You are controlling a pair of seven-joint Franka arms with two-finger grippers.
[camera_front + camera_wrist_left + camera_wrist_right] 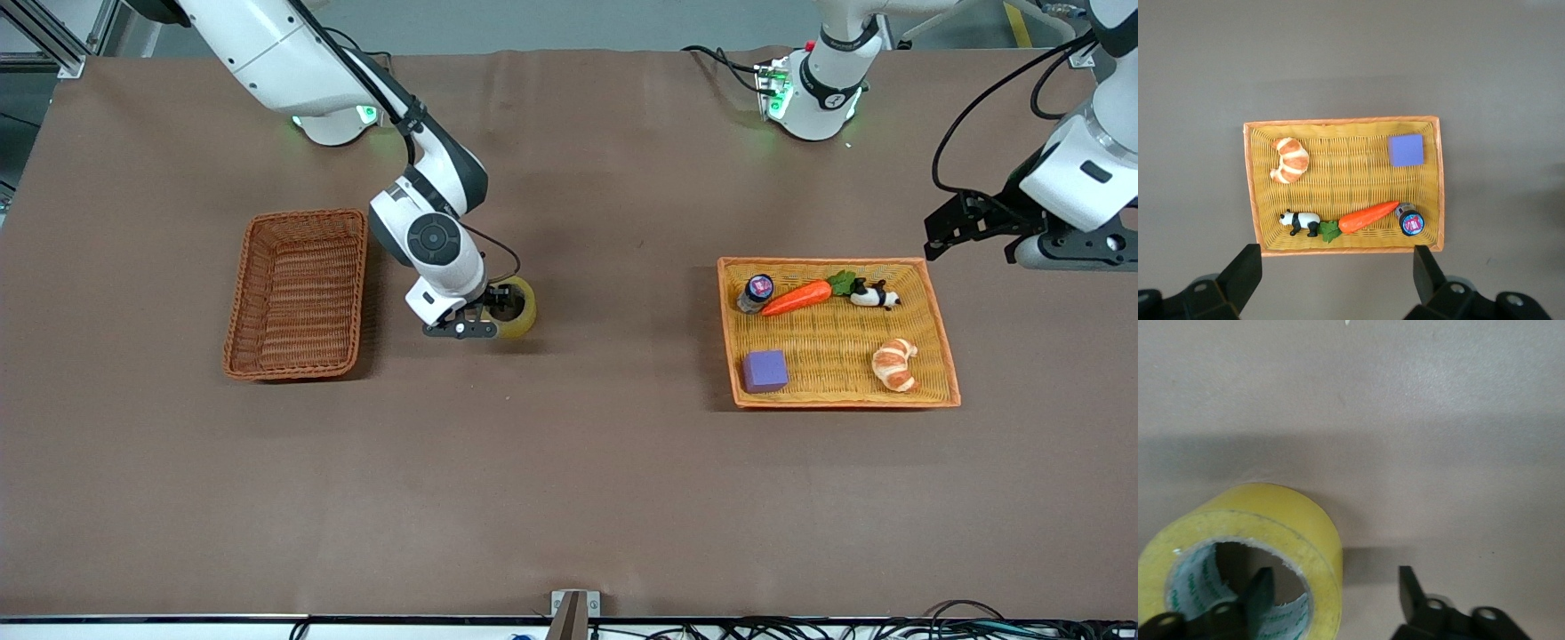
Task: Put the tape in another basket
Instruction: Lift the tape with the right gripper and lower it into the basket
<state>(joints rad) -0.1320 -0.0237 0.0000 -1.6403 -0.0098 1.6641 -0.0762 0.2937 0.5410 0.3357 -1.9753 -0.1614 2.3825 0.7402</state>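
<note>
The tape (pixel 523 307), a yellowish roll with a grey core, lies flat on the brown table between the two baskets. It is beside the reddish-brown wicker basket (pixel 298 293), toward the left arm's end. My right gripper (pixel 492 313) is down at the roll and open. In the right wrist view the tape (pixel 1281 520) fills the corner. One finger (pixel 1261 587) is inside the core and the other finger (pixel 1408 587) is outside the wall, a gap away from it. My left gripper (pixel 942 233) hangs open and empty in the air by the orange-yellow tray.
The orange-yellow tray basket (pixel 827 261) holds a purple cube (pixel 765 371), a croissant (pixel 895 364), a toy carrot (pixel 797 298), a panda figure (pixel 876 296) and a small jar (pixel 757 292). The left wrist view shows this tray (pixel 1338 122) from above. The reddish-brown basket holds nothing.
</note>
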